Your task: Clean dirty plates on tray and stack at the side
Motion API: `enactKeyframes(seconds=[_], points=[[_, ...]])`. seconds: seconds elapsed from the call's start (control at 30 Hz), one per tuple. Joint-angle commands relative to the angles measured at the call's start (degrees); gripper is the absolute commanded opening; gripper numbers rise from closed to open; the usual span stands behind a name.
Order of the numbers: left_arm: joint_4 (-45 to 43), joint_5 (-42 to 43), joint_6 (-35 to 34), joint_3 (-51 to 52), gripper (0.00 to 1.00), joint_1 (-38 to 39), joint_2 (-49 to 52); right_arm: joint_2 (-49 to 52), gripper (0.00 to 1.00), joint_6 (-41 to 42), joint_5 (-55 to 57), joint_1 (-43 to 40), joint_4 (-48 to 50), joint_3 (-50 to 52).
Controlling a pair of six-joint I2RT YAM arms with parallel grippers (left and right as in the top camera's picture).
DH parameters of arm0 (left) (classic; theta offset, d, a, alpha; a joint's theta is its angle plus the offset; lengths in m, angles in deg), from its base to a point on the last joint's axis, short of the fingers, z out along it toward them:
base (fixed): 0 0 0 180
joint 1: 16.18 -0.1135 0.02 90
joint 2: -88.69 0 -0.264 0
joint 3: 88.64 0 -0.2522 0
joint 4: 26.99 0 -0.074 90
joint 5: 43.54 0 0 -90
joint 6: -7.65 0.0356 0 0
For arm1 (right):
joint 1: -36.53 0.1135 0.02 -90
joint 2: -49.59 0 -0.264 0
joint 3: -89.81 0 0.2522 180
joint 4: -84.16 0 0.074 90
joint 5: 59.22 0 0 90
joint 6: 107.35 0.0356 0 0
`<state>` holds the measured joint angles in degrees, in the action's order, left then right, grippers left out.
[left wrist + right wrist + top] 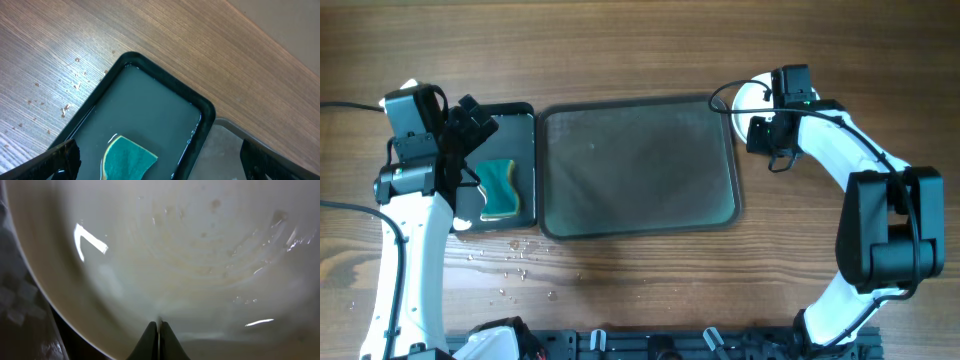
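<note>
The large grey-green tray (640, 165) lies in the middle of the table with nothing on it; one corner of it shows in the left wrist view (225, 152). A white plate (750, 102) sits just off the tray's far right corner, largely hidden under my right arm. In the right wrist view the plate (175, 255) fills the frame, wet and faintly streaked. My right gripper (159, 326) (768, 128) is shut on the plate's rim. My left gripper (160, 162) (475, 125) stands wide open over the small black tray, holding nothing.
A small glossy black tray (520, 125) (150, 100) lies left of the big tray, with a green and yellow sponge (500, 188) (127, 160) in it. Water drops (515, 255) dot the wood in front of it. The right arm's base (759, 343) stands at the right.
</note>
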<state>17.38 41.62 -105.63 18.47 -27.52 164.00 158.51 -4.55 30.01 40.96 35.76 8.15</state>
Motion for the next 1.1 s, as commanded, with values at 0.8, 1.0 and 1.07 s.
enactKeyframes(seconds=[0.8, 1.0, 1.07], points=[[-0.1, 0.1, -0.8, -0.6, 1.0, -0.2, -1.0, -3.4, 0.76, -6.8, -21.9, 1.0, -13.8, -9.8], [-0.1, 0.1, -0.8, -0.6, 1.0, -0.2, -1.0, -3.4, 0.64, -6.5, -15.4, 4.6, -13.4, -4.8], [-0.1, 0.1, -0.8, -0.6, 1.0, -0.2, -1.0, -3.4, 0.62, -5.9, -12.5, 6.0, -12.6, -2.8]])
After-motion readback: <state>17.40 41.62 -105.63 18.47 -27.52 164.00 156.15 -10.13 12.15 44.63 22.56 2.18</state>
